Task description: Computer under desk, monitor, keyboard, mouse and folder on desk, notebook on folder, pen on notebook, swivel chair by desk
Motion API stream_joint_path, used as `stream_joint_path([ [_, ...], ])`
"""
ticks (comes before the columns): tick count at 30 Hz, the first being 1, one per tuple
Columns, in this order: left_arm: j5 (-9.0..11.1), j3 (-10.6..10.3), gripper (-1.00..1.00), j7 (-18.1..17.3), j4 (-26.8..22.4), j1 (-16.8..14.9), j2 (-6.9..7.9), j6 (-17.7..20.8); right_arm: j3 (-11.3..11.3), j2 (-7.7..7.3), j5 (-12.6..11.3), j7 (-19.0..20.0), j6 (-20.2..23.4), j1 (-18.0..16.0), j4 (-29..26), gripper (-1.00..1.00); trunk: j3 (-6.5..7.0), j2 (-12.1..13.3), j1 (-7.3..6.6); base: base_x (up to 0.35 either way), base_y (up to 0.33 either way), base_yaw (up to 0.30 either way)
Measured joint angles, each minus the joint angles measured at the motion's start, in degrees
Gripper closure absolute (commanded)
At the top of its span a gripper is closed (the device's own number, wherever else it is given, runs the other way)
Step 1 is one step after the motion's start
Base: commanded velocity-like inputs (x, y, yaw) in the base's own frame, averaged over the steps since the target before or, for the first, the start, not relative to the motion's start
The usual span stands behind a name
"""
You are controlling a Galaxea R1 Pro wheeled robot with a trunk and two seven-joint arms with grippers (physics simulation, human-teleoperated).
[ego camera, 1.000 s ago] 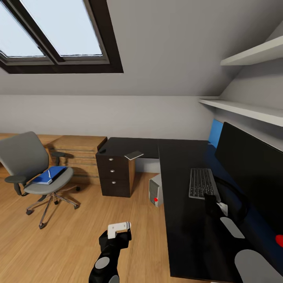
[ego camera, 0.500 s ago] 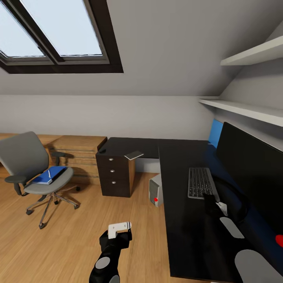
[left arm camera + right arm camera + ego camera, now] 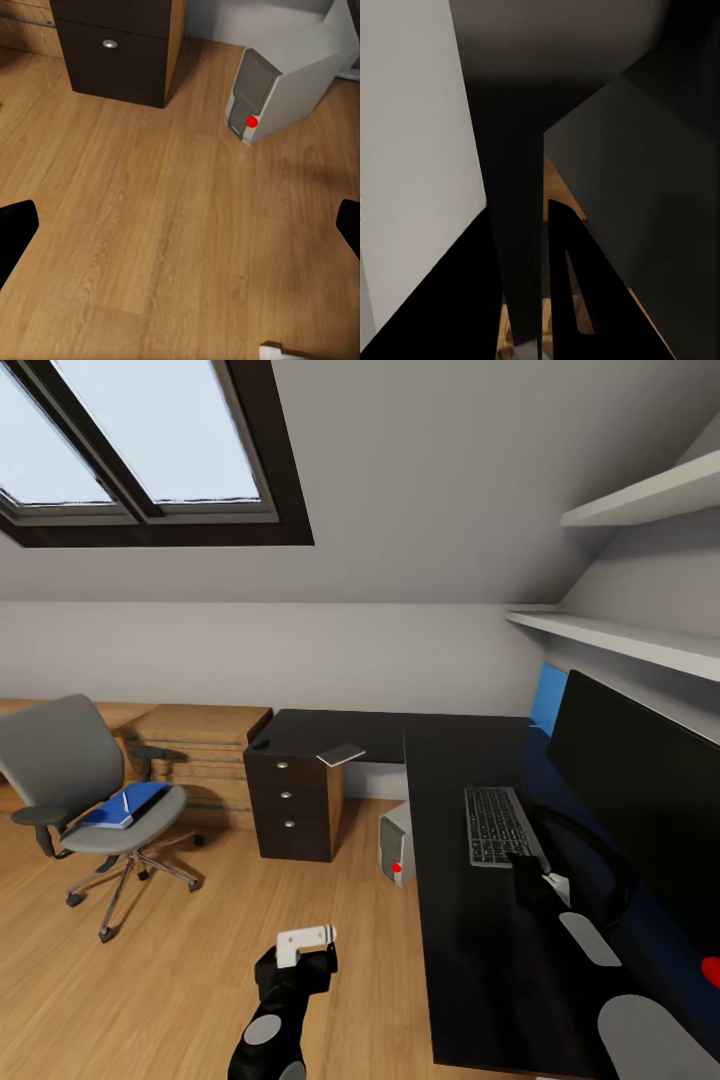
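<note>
Keyboard placement beside monitor, in progress.
Keyboard (image 3: 494, 826) flat on desk (image 3: 470, 920), monitor (image 3: 640, 800) at its 3 o'clock; right gripper (image 3: 528, 878) touching its 6 o'clock end, jaws' state cannot be told. Left gripper (image 3: 303, 943) low over floor, jaws wide. Advice: nudge slowly, keep keyboard square, leave room for mouse; folder (image 3: 125, 806) waits on swivel chair (image 3: 90, 800).

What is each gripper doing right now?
Left gripper: open, fingers spread, holding nothing.
Right gripper: at the keyboard; state cannot be told.
</note>
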Motion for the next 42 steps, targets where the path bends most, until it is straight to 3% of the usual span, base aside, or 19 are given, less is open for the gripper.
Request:
stream_joint_path([
  [18,0.0,-0.51,-1.0,-0.01,0.17,0.0,-0.01,0.01,0.0,0.0,0.25,1.3,-0.15,0.08,-0.1,1.0,-3.23,-7.23,3.95,0.0,0.0,0.0],
  [26,0.0,-0.51,-1.0,-0.01,0.16,0.0,-0.01,0.01,0.0,0.0,1.57,2.59,-0.01,0.08,0.08,1.0,-4.67,-10.43,5.71,0.0,0.0,0.0],
  [42,0.0,-0.51,-1.0,-0.01,0.15,0.0,-0.01,0.01,-0.09,0.02,1.39,2.46,0.08,0.09,0.09,1.0,-4.85,-10.84,5.93,0.0,0.0,0.0],
])
